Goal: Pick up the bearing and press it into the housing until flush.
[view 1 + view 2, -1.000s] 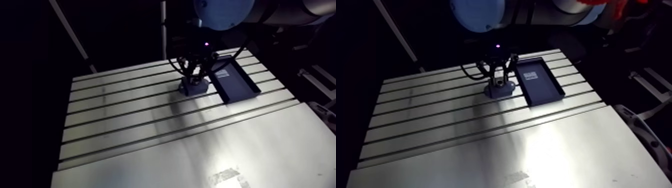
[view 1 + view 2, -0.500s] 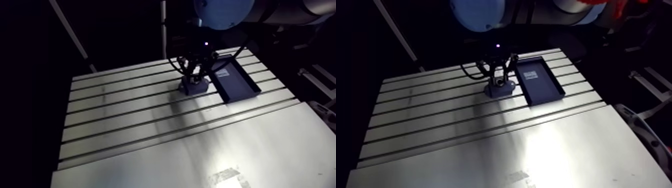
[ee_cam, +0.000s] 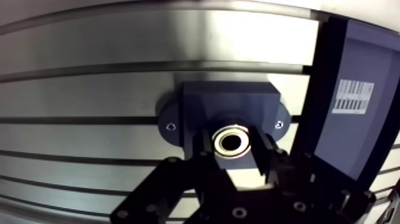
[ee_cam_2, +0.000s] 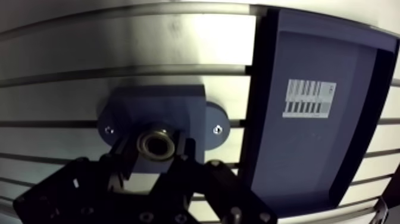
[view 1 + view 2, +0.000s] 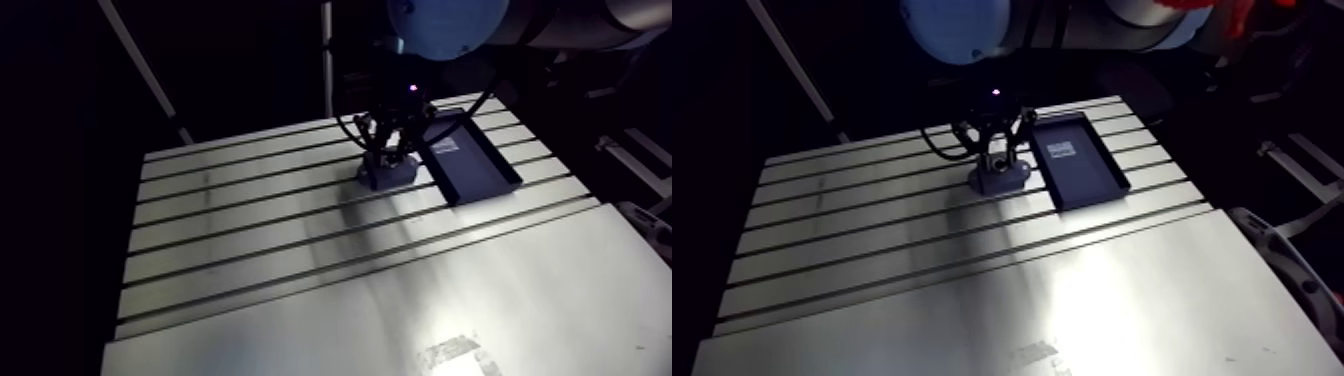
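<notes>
The gripper pinches the bearing between its fingers, set against the housing directly beneath.

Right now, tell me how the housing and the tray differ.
The housing is a small thick block with two screwed ears; the tray is larger, flat and rimmed. The housing has the bearing at its bore; the tray bears a barcode label. Both are dark blue and lie side by side on the table.

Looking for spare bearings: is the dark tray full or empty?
Empty: the tray floor shows only a barcode label.
</notes>
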Robot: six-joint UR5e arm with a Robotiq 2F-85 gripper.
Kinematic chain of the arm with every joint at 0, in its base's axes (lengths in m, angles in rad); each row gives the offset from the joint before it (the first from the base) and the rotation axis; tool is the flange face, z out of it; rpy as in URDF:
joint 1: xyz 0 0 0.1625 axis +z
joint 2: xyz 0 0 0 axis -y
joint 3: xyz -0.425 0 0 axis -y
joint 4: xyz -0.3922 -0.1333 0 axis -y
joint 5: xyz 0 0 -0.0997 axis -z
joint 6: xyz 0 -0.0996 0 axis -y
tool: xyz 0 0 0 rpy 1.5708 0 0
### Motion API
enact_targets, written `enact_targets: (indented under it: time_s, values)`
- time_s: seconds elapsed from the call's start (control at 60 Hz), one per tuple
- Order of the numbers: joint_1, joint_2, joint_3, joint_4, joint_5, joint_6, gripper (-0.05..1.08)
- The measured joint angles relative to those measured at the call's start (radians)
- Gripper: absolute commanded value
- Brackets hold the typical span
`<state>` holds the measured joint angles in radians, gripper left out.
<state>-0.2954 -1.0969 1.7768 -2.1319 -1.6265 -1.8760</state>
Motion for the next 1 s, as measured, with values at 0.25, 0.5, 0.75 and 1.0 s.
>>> enact_targets:
  time_s: [0.25, 0.5, 0.75, 1.0]
  values:
    - [0.001, -0.001, 0.001, 0.002, 0.001, -0.005, 0.65]
    - [0.000, 0.000, 0.002, 0.005, 0.002, -0.005, 0.00]
    - [-0.001, -0.001, 0.001, 0.002, 0.002, -0.004, 0.00]
    - [-0.001, -0.007, -0.008, 0.002, 0.003, 0.004, 0.00]
